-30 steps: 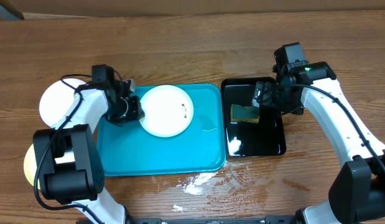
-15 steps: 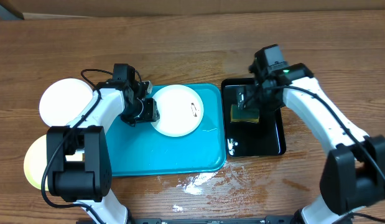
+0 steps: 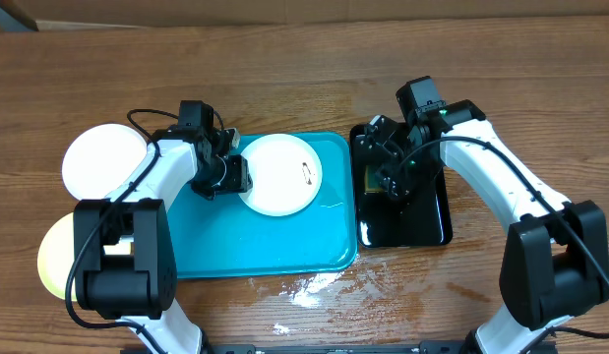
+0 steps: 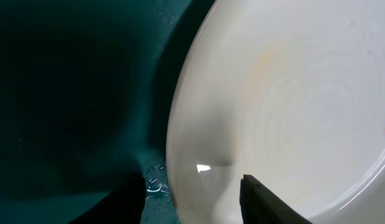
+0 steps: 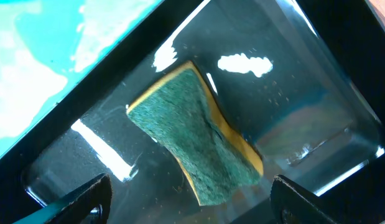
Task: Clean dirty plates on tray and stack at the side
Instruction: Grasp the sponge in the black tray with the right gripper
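Observation:
A white plate with a small dark speck near its right rim lies at the back of the teal tray. My left gripper is part open around the plate's left rim. In the left wrist view the plate fills the right side, and its rim runs between the two fingers of the left gripper. A green and yellow sponge lies wet in the black tray. My right gripper stands open just above the sponge, one finger on each side, not touching it.
A white plate and a yellow plate lie on the table to the left of the teal tray. Spilled water and foam lie in front of that tray. White foam sits in the black tray.
A second ago my left gripper carried the plate to the right along the tray; it has held still since. My right gripper has turned and come down over the sponge.

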Controlling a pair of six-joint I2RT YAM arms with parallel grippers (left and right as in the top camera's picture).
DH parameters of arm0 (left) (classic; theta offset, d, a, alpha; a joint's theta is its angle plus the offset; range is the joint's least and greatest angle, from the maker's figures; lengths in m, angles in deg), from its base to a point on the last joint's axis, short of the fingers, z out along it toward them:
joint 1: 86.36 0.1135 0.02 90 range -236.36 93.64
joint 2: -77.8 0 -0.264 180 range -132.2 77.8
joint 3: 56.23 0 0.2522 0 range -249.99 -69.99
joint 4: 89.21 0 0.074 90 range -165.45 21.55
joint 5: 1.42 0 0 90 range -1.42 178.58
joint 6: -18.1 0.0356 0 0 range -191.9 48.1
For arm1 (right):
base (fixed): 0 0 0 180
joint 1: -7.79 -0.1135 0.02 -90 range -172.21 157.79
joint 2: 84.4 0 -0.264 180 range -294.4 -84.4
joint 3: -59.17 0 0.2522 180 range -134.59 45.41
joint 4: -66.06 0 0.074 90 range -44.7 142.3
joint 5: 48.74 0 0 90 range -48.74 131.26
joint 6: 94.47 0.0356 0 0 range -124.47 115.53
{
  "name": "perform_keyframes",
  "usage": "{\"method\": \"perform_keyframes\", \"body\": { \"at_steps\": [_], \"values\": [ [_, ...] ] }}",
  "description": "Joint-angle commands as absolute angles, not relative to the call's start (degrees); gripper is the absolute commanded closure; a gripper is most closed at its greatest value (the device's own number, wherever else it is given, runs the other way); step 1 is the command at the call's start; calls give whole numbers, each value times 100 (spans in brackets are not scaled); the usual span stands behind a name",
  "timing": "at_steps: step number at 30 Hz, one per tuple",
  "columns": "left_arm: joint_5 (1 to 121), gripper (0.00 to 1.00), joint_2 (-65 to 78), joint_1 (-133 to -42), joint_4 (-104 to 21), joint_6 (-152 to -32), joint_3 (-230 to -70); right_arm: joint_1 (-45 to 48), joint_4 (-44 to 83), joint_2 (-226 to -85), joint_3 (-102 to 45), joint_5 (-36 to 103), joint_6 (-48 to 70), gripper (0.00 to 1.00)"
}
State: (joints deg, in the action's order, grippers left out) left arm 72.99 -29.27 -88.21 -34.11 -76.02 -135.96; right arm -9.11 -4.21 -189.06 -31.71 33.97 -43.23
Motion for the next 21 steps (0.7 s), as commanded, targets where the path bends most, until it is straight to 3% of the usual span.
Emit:
{"method": "perform_keyframes", "body": {
  "at_steps": [1,9,10,13,21],
  "values": [
    [7373,48,-3001,-8827,-3415,-7642,-13561,-887,-402,-19142,-3134,3211,-4992,18],
    [7375,46,-3001,-8827,-3439,-7642,-13561,-885,-69,-19636,-2994,3283,-4987,20],
    [7377,46,-3001,-8827,-3437,-7640,-13561,-885,-80,-19656,-2992,3368,-4948,24],
    [7417,46,-3001,-8827,-3441,-7640,-13561,-885,-203,-19660,-2992,3530,-4837,48],
    [7417,47,-3001,-8827,-3500,-7666,-13561,-885,-531,-19660,-2994,3580,-2762,63]
  ]
}}
